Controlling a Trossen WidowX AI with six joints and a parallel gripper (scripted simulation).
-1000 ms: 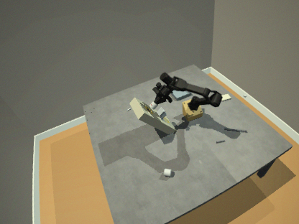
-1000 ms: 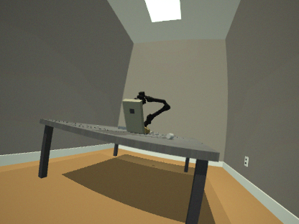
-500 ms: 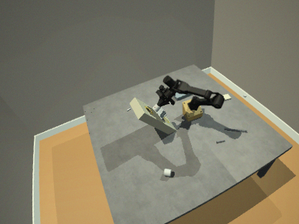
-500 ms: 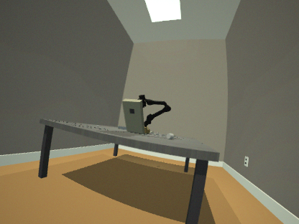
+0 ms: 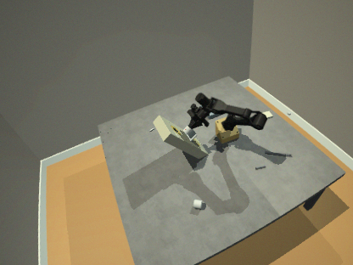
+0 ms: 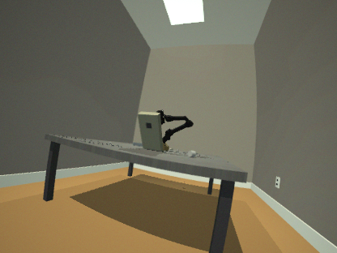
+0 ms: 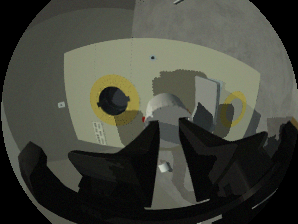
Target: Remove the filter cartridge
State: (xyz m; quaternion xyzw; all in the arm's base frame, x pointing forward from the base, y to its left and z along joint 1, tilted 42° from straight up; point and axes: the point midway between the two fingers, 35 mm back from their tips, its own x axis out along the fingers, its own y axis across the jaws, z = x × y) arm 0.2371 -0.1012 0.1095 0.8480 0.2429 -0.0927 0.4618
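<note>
The pale service panel [image 5: 182, 145] [image 6: 151, 137] [image 7: 100, 65] stands tilted on the table. Its round socket [image 7: 112, 101], ringed in yellow, is empty and dark. My gripper [image 5: 188, 126] [image 7: 168, 121] is shut on the filter cartridge [image 7: 167, 106], a pale round piece held clear of the socket, in front of the panel's face. The cartridge's slots do not show. Beside the fingertips, on the panel's face, is a grey box-like piece with pale walls [image 5: 190, 133] [image 7: 206, 95]; I cannot tell whether it is the tray.
Another yellow ring [image 7: 242, 107] lies right of the pale-walled piece in the wrist view. A white cylinder [image 5: 198, 204] [image 6: 192, 153] [image 7: 164, 167] lies on the table. A yellowish block [image 5: 226, 131] is by the arm's base. Thin dark rods [image 5: 277, 154] and a pale block [image 5: 267, 115] lie farther right.
</note>
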